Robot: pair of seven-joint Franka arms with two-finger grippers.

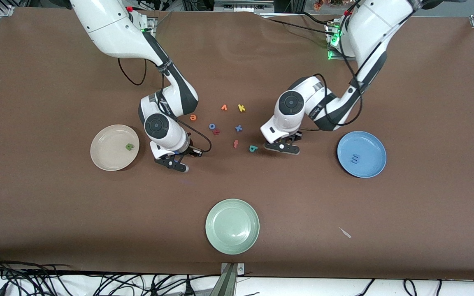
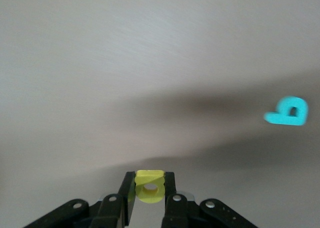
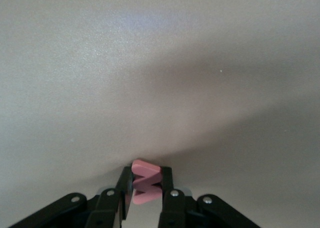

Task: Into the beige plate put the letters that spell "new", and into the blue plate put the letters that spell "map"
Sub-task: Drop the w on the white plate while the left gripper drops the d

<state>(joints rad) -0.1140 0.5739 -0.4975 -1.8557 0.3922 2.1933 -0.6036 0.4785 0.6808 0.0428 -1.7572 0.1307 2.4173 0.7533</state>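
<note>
My left hand (image 2: 149, 188) pinches the p (image 2: 149, 186) for the blue plate (image 1: 361, 154); my right hand (image 3: 146, 184) pinches the w (image 3: 145, 183) for the beige plate (image 1: 115, 147).

table (image 1: 56, 213): matt brown cloth (slightly wrinkled) | plates (image 1: 232, 225): glossy | letters (image 1: 253, 148): matt foam

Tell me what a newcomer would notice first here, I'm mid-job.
Both tools are shut on letters: the left tool grips the yellow p beside the teal a, the right tool grips the pinkish-red w beside the beige plate. That plate already holds the green n; the blue plate holds the blue m.
</note>
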